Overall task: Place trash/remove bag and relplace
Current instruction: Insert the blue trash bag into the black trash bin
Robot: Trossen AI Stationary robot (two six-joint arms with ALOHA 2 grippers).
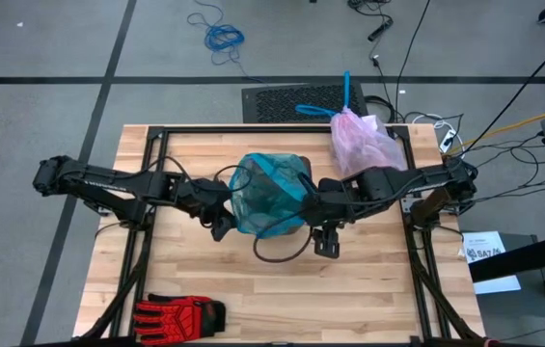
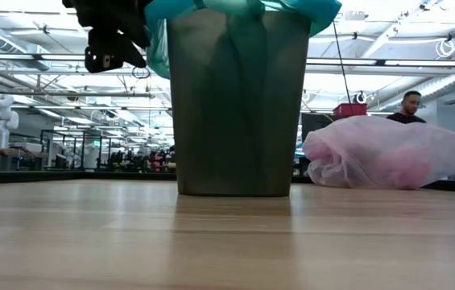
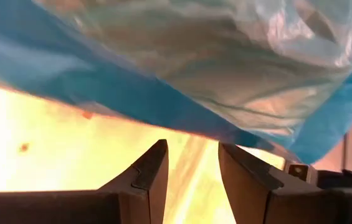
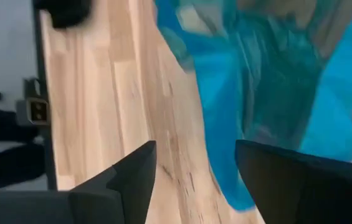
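Observation:
A dark bin (image 2: pixel 239 113) stands at the table's middle. A teal-green translucent bag (image 1: pixel 270 193) is fitted into it, its top folded over the rim (image 2: pixel 243 8). The pale pink bag (image 1: pixel 361 143) lies bunched on the table at the far right, also seen in the low view (image 2: pixel 388 153). Its blue drawstrings (image 1: pixel 325 106) trail over the far edge. My left gripper (image 1: pixel 219 220) is open at the bin's left side, its fingers (image 3: pixel 154 171) just under the teal overhang (image 3: pixel 163 99). My right gripper (image 1: pixel 326 239) is open at the bin's near right, beside the teal bag (image 4: pixel 275 93).
A red and black glove (image 1: pixel 180 313) lies at the table's near left. My right arm's dark cable loops above the table by the bin's near side. A black metal frame (image 1: pixel 156 135) borders the table. A person (image 2: pixel 408 105) shows in the room behind.

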